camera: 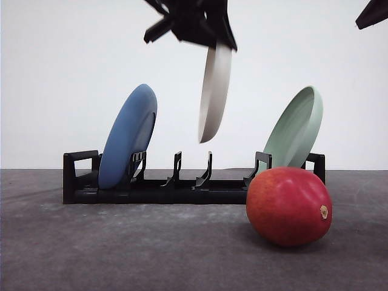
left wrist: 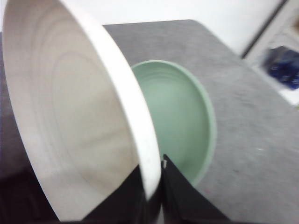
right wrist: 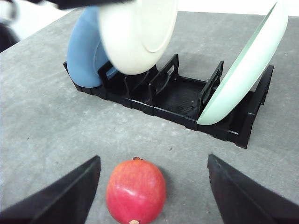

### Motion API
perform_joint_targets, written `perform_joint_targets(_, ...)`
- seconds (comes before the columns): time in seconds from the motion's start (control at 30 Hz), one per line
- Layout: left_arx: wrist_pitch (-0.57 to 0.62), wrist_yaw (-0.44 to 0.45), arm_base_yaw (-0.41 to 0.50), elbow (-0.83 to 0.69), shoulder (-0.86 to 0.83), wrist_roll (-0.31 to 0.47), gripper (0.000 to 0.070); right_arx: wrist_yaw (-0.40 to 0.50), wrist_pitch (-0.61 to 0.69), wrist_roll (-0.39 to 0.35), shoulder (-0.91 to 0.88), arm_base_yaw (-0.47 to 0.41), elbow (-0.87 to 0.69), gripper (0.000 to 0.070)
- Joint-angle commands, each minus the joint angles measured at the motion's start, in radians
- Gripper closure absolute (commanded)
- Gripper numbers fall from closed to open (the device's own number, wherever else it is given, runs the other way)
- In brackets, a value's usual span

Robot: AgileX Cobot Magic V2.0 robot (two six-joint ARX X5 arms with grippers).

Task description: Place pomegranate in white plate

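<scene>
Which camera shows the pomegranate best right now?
The right wrist view: the whole pomegranate lies on the table between the open fingers. The front view shows it whole too, side-on beside the rack. The left wrist view looks at the white plate instead.

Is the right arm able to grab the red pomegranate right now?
Probably yes. The right gripper is open, its fingers either side of the pomegranate on the table, nothing between. The left gripper holds the white plate above the rack.
</scene>
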Motion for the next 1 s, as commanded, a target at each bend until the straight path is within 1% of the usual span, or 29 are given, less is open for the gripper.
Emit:
perform_joint_targets(0.0,-0.005,0.022,-0.014,0.029,-0.023,-0.038,0.0694,0.0,0.006,0.01,0.002,0.005,0.014,0.025)
perform_joint_targets(0.1,-0.002,0.028,-0.029,0.005,-0.082,-0.057,0.0694,0.0,0.005,0.01,0.002,0.005,0.014,0.025)
perform_joint_targets(0.27,0.082,0.024,-0.056,-0.113,-0.231,-0.067,0.0694,0.0,0.005,0.005,0.002,0.005,0.014,0.025)
perform_joint_targets(0.47,0.197,0.01,-0.098,-0.338,-0.451,-0.056,0.0694,0.0,-0.006,0.002,0.002,0.005,0.014,0.025)
perform_joint_targets(0.53,0.233,-0.011,-0.116,-0.419,-0.523,-0.056,0.0694,0.0,-0.013,0.001,0.002,0.005,0.014,0.025)
perform_joint_targets(0.63,0.256,-0.061,-0.151,-0.531,-0.628,-0.055,0.0694,0.0,-0.019,0.002,0.002,0.005,0.014,0.025)
perform_joint_targets(0.73,0.231,-0.096,-0.19,-0.616,-0.714,-0.035,0.0694,0.0,-0.025,0.002,0.002,0.005,0.014,0.025)
perform_joint_targets(0.77,0.2,-0.111,-0.204,-0.633,-0.736,-0.017,0.0694,0.0,-0.026,0.002,0.002,0.005,0.014,0.025)
perform_joint_targets(0.83,0.113,-0.139,-0.229,-0.648,-0.765,0.031,0.0694,0.0,-0.031,0.002,0.002,0.005,0.014,0.025)
perform_joint_targets(0.9,0.018,-0.147,-0.256,-0.648,-0.772,0.102,0.0694,0.0,-0.033,0.002,0.002,0.005,0.014,0.025)
perform_joint_targets(0.97,-0.048,-0.147,-0.278,-0.648,-0.769,0.161,0.0694,0.0,-0.036,0.002,0.002,0.005,0.014,0.025)
